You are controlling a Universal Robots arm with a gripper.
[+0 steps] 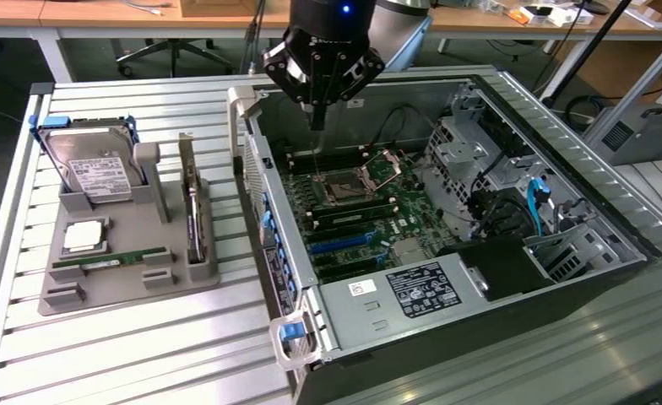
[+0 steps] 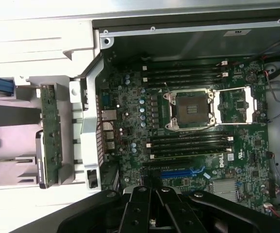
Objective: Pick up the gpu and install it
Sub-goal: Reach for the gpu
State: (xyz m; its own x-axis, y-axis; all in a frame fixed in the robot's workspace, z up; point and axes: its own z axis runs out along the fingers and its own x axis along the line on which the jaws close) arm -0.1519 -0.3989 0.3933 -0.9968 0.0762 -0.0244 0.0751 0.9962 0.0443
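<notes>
The gpu (image 1: 193, 213) stands on its edge in a slot of the grey holder (image 1: 128, 291), to the exterior view's left of the open computer case (image 1: 601, 228). In the wrist view the gpu (image 2: 49, 136) is a thin green-edged card outside the case wall. My gripper (image 1: 317, 120) hangs above the far end of the case over the motherboard (image 1: 343, 211), well apart from the gpu. Its fingers are shut with nothing between them. The gripper (image 2: 152, 206) sits above the motherboard (image 2: 193, 141) close to the CPU socket.
On the holder there are also a silver hard drive (image 1: 97, 173), a small square chip (image 1: 85, 236) and a green memory stick (image 1: 111, 261). Cables and drive cages (image 1: 512, 202) fill the case's right side. A grey power supply (image 1: 500, 266) lies at the near end.
</notes>
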